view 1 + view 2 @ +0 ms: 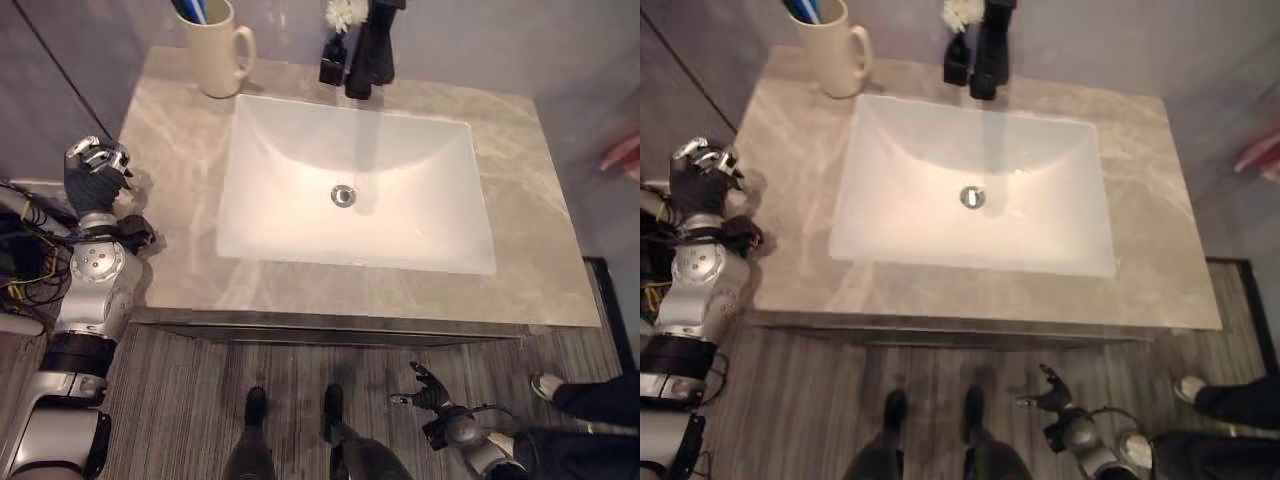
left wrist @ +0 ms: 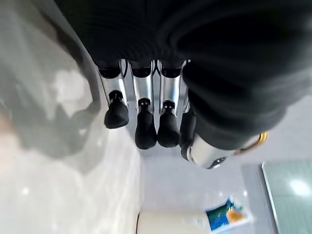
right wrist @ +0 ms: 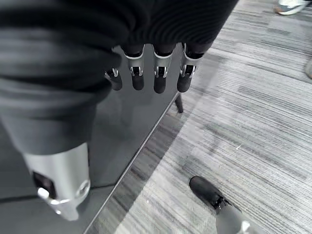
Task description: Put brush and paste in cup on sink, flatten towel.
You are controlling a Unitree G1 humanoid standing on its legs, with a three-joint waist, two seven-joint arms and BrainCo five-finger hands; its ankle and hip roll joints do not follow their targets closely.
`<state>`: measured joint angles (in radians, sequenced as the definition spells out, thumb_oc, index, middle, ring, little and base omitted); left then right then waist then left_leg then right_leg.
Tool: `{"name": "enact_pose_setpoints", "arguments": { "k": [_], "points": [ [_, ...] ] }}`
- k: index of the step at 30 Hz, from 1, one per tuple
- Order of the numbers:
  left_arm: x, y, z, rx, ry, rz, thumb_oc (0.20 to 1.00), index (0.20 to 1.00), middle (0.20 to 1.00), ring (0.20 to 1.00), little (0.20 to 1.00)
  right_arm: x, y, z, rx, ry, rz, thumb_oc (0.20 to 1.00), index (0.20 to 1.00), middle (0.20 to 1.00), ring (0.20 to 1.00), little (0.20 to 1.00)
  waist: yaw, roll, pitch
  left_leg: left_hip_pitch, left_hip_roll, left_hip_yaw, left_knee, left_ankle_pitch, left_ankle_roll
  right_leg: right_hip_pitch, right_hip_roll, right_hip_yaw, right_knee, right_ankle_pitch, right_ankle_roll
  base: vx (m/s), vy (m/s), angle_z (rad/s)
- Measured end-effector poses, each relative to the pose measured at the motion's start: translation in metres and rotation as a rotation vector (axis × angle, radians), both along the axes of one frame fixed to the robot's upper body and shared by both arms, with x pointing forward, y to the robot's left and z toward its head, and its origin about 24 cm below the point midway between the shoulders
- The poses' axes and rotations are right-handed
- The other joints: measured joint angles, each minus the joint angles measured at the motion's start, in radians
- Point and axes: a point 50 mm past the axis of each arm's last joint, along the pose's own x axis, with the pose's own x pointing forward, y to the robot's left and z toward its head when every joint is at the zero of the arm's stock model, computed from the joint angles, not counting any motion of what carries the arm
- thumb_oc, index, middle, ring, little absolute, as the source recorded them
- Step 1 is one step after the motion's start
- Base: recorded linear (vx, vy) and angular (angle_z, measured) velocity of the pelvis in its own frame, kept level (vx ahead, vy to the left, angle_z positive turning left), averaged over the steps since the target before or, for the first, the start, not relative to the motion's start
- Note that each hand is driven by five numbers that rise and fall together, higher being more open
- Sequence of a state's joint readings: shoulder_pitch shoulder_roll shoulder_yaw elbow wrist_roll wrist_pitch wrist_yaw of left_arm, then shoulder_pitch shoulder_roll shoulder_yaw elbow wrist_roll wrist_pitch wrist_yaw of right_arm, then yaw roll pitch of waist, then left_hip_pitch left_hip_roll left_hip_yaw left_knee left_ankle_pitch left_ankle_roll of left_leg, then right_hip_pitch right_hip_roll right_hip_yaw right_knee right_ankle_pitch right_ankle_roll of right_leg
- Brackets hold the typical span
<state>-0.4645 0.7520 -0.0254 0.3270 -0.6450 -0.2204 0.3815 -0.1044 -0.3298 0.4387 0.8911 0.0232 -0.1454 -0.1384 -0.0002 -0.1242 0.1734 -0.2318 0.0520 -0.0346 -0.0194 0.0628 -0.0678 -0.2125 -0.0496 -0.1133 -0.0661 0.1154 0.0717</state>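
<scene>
While you're looking down at the grey marble vanity top point(image 1: 540, 250), the white rectangular sink basin point(image 1: 300, 230) is sitting centred in it, round metal drain point(image 1: 343, 196) in the middle. Black faucet point(image 1: 368, 50) is standing at the back edge, a small dark bottle with a white flower point(image 1: 336, 45) just beside it. Cream ceramic mug point(image 1: 215, 55) is sitting at the back-left corner, handle facing the faucet, with blue brush and paste items point(image 1: 192, 10) already sticking out of it. Left hand point(image 1: 95, 172) is hovering over the counter's left edge, fingers point(image 2: 145, 117) curled in, holding nothing. Right hand point(image 1: 430, 392) is hanging low over the grey striped floor point(image 3: 253, 122), fingers loose, empty. A person's shoe point(image 1: 548, 385) is showing at lower right.
</scene>
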Motion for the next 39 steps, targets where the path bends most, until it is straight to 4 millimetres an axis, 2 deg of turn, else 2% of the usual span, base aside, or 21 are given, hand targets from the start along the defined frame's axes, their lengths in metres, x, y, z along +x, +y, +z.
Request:
{"name": "enact_pose_setpoints", "arguments": {
  "k": [2, 4, 5, 7, 11, 14, 17, 18, 21, 22, 23, 25, 26, 30, 31, 32, 33, 34, 35, 36, 39],
  "points": [
    [-0.010, -0.003, -0.023, -0.021, 0.034, -0.013, 0.200, 0.200, 0.200, 0.200, 0.200, -0.002, -0.007, 0.000, 0.005, 0.005, -0.030, 1.000, 1.000, 1.000, 1.000, 1.000, -0.010, 0.017, 0.030, 0.063, -0.012, -0.008, 0.024, -0.022, 0.004, 0.082, -0.013, 0.004, -0.012, -0.005, 0.003, 0.02, 0.166, 0.10],
    [-0.019, -0.004, -0.032, -0.005, 0.054, -0.037, 0.200, 0.200, 0.200, 0.200, 0.200, -0.005, -0.011, -0.001, 0.012, 0.008, -0.062, 1.000, 1.000, 1.000, 1.000, 1.000, -0.006, 0.023, 0.033, 0.108, -0.022, -0.011, 0.016, -0.038, 0.018, 0.129, -0.025, 0.002, -0.017, -0.019, 0.009, 0.01, 0.165, 0.09],
    [-0.022, -0.008, -0.022, 0.015, 0.012, -0.061, 0.200, 0.200, 0.200, 0.200, 0.200, -0.013, -0.016, -0.004, 0.012, 0.025, -0.089, 1.000, 1.000, 1.000, 1.000, 1.000, 0.011, 0.027, 0.030, 0.111, -0.040, -0.009, 0.020, -0.045, 0.022, 0.128, -0.040, 0.003, -0.007, -0.031, 0.011, 0.00, 0.262, 0.04],
    [-0.033, -0.003, -0.019, 0.011, -0.018, -0.054, 0.200, 0.200, 0.200, 0.200, 0.200, -0.014, -0.018, -0.004, 0.019, 0.027, -0.105, 1.000, 1.000, 1.000, 1.000, 1.000, 0.014, 0.033, 0.031, 0.109, -0.058, -0.004, 0.041, -0.055, 0.039, 0.124, -0.057, 0.017, 0.012, -0.031, 0.017, 0.00, 0.196, -0.06],
    [-0.047, 0.000, -0.030, 0.028, 0.012, -0.076, 0.200, 0.200, 0.200, 0.200, 0.200, -0.022, -0.021, -0.007, 0.029, 0.046, -0.119, 1.000, 1.000, 1.000, 1.000, 1.000, 0.013, 0.057, 0.007, 0.109, -0.092, 0.024, 0.092, -0.091, 0.090, 0.116, -0.098, 0.043, 0.067, -0.044, 0.042, -0.02, 0.162, -0.12],
    [-0.052, 0.001, -0.032, 0.040, 0.020, -0.091, 0.200, 0.200, 0.200, 0.200, 0.200, -0.029, -0.022, -0.009, 0.030, 0.067, -0.120, 1.000, 1.000, 1.000, 1.000, 1.000, 0.014, 0.053, -0.013, 0.109, -0.121, 0.056, 0.123, -0.109, 0.118, 0.089, -0.119, 0.048, 0.113, -0.034, 0.050, -0.03, 0.226, -0.28],
    [-0.056, 0.003, -0.031, 0.070, 0.022, -0.096, 0.200, 0.200, 0.200, 0.200, 0.200, -0.032, -0.021, -0.009, 0.047, 0.068, -0.113, 1.000, 1.000, 1.000, 1.000, 1.000, 0.009, 0.053, -0.027, 0.133, -0.126, 0.083, 0.119, -0.124, 0.139, 0.072, -0.122, 0.051, 0.157, -0.025, 0.039, 0.04, 0.099, -0.29],
    [-0.056, 0.002, -0.030, 0.084, 0.021, -0.103, 0.200, 0.200, 0.200, 0.200, 0.200, -0.035, -0.021, -0.009, 0.052, 0.068, -0.115, 1.000, 1.000, 1.000, 1.000, 1.000, 0.001, 0.060, -0.038, 0.135, -0.129, 0.071, 0.116, -0.124, 0.144, 0.055, -0.121, 0.063, 0.192, -0.045, 0.044, 0.05, 0.067, 0.11],
    [-0.055, 0.003, -0.028, 0.100, 0.014, -0.105, 0.200, 0.200, 0.200, 0.200, 0.200, -0.050, -0.022, -0.015, 0.056, 0.110, -0.124, 1.000, 1.000, 1.000, 1.000, 1.000, -0.010, 0.047, -0.060, 0.145, -0.132, 0.066, 0.119, -0.125, 0.166, 0.019, -0.108, 0.106, 0.224, -0.067, 0.064, 0.09, 0.045, 0.06],
    [-0.054, 0.002, -0.029, 0.097, 0.020, -0.106, 0.200, 0.200, 0.200, 0.200, 0.200, -0.050, -0.023, -0.015, 0.058, 0.113, -0.121, 1.000, 1.000, 1.000, 1.000, 1.000, -0.019, 0.051, -0.058, 0.146, -0.131, 0.053, 0.122, -0.126, 0.187, -0.024, -0.092, 0.100, 0.213, -0.062, 0.068, 0.13, 0.012, 0.13],
    [-0.053, 0.001, -0.031, 0.091, 0.025, -0.110, 0.200, 0.200, 0.200, 0.200, 0.200, -0.049, -0.023, -0.015, 0.059, 0.113, -0.120, 1.000, 1.000, 1.000, 1.000, 1.000, -0.030, 0.056, -0.054, 0.146, -0.130, 0.039, 0.125, -0.127, 0.190, -0.046, -0.083, 0.101, 0.189, -0.049, 0.072, 0.13, -0.009, 0.40],
    [-0.049, -0.002, -0.037, 0.066, 0.036, -0.115, 0.200, 0.200, 0.200, 0.200, 0.200, -0.050, -0.022, -0.016, 0.061, 0.117, -0.119, 1.000, 1.000, 1.000, 1.000, 1.000, -0.064, 0.065, -0.048, 0.164, -0.133, 0.002, 0.123, -0.124, 0.186, -0.067, -0.068, 0.134, 0.114, -0.028, 0.095, 0.08, -0.035, 0.57],
    [-0.049, -0.002, -0.041, 0.051, 0.044, -0.112, 0.200, 0.200, 0.200, 0.200, 0.200, -0.050, -0.022, -0.015, 0.062, 0.115, -0.118, 1.000, 1.000, 1.000, 1.000, 1.000, -0.066, 0.065, -0.048, 0.181, -0.137, -0.004, 0.122, -0.121, 0.180, -0.075, -0.071, 0.131, 0.096, -0.013, 0.084, 0.07, -0.039, 0.43],
    [-0.051, -0.003, -0.048, 0.032, 0.056, -0.109, 0.200, 0.200, 0.200, 0.200, 0.200, -0.046, -0.021, -0.013, 0.064, 0.101, -0.114, 1.000, 1.000, 1.000, 1.000, 1.000, -0.050, 0.064, -0.049, 0.217, -0.141, -0.044, 0.120, -0.144, 0.165, -0.094, -0.069, 0.153, 0.113, -0.006, 0.091, 0.09, -0.067, 0.36],
    [-0.051, -0.004, -0.048, 0.032, 0.058, -0.110, 0.200, 0.200, 0.200, 0.200, 0.200, -0.046, -0.021, -0.013, 0.066, 0.099, -0.114, 1.000, 1.000, 1.000, 1.000, 1.000, -0.036, 0.048, -0.060, 0.217, -0.145, -0.063, 0.119, -0.149, 0.150, -0.076, -0.074, 0.151, 0.119, -0.008, 0.089, 0.21, -0.159, 0.52],
    [-0.051, -0.003, -0.047, 0.037, 0.057, -0.110, 0.200, 0.200, 0.200, 0.200, 0.200, -0.050, -0.022, -0.016, 0.062, 0.116, -0.121, 1.000, 1.000, 1.000, 1.000, 1.000, -0.022, 0.023, -0.076, 0.219, -0.151, -0.080, 0.120, -0.170, 0.120, -0.026, -0.083, 0.134, 0.103, -0.007, 0.087, 0.24, -0.167, 0.38],
    [-0.051, -0.002, -0.047, 0.037, 0.055, -0.108, 0.200, 0.200, 0.200, 0.200, 0.200, -0.052, -0.023, -0.017, 0.059, 0.125, -0.125, 1.000, 1.000, 1.000, 1.000, 1.000, -0.015, 0.018, -0.080, 0.219, -0.150, -0.086, 0.125, -0.181, 0.107, -0.015, -0.077, 0.138, 0.083, 0.037, 0.063, 0.17, -0.101, 0.25],
    [-0.052, -0.002, -0.049, 0.035, 0.062, -0.109, 0.200, 0.200, 0.200, 0.200, 0.200, -0.052, -0.025, -0.018, 0.053, 0.131, -0.128, 1.000, 1.000, 1.000, 1.000, 1.000, -0.015, 0.026, -0.079, 0.215, -0.132, -0.095, 0.132, -0.193, 0.091, -0.009, -0.060, 0.133, 0.083, 0.053, 0.039, 0.10, -0.069, 0.12],
    [-0.052, -0.002, -0.050, 0.037, 0.067, -0.110, 0.200, 0.200, 0.200, 0.200, 0.200, -0.053, -0.024, -0.019, 0.050, 0.144, -0.120, 1.000, 1.000, 1.000, 1.000, 1.000, -0.014, 0.034, -0.080, 0.211, -0.116, -0.100, 0.138, -0.204, 0.076, -0.007, -0.041, 0.125, 0.080, 0.048, 0.031, 0.09, -0.060, 0.09],
    [-0.052, -0.002, -0.049, 0.036, 0.062, -0.107, 0.200, 0.200, 0.200, 0.200, 0.200, -0.055, -0.021, -0.020, 0.049, 0.151, -0.102, 1.000, 1.000, 1.000, 1.000, 1.000, -0.012, 0.042, -0.077, 0.209, -0.079, -0.107, 0.139, -0.218, 0.056, -0.005, -0.009, 0.106, 0.077, 0.048, 0.004, 0.17, -0.114, 0.10],
    [-0.050, -0.003, -0.045, 0.041, 0.051, -0.115, 0.200, 0.200, 0.200, 0.200, 0.200, -0.058, -0.019, -0.022, 0.038, 0.173, -0.077, 1.000, 1.000, 1.000, 1.000, 1.000, -0.037, 0.043, -0.078, 0.208, -0.040, -0.130, 0.135, -0.232, 0.032, 0.007, 0.026, 0.072, 0.070, 0.033, -0.020, 0.09, -0.066, 0.13]
  ]
}}
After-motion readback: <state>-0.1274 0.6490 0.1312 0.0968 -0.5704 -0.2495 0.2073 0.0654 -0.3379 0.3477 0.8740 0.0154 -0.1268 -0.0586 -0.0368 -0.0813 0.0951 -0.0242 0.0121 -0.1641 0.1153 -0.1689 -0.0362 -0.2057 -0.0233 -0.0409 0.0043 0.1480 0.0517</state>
